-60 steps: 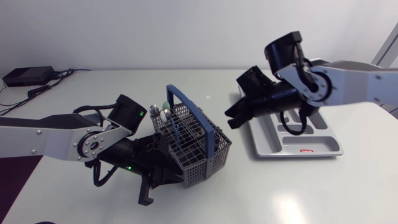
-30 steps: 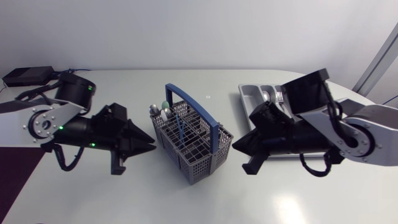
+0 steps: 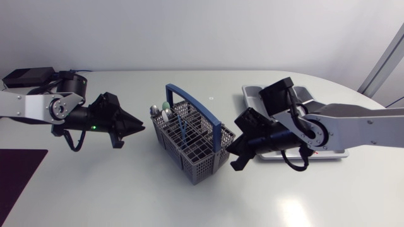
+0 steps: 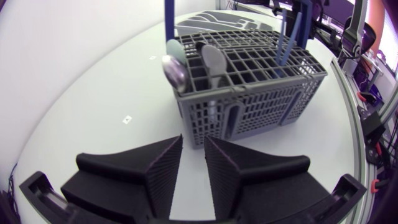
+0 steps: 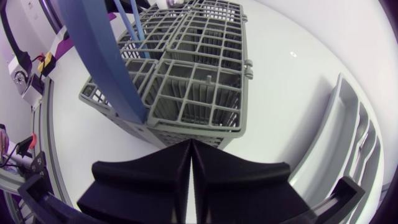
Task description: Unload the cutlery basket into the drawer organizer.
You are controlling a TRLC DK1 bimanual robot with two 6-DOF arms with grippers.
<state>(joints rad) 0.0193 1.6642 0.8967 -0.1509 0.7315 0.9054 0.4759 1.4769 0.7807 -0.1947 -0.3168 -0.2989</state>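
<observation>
Spoons (image 4: 176, 72), at least three, are standing in one basket (image 3: 206, 165) mid-table; we are holding the left gripper (image 4: 193, 142) slightly apart, the right gripper (image 5: 189, 145) together.

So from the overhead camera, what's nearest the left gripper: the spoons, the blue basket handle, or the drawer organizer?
From the left gripper:
1. Spoons, at the basket's near end.
2. Blue handle, across the basket's middle.
3. Drawer organizer, beyond the basket.

The cutlery basket (image 3: 192, 144) stands mid-way on the tabletop (image 3: 189, 202). The drawer organizer (image 3: 252, 96) lies right of it, with the right gripper (image 3: 237, 153) between them.
</observation>
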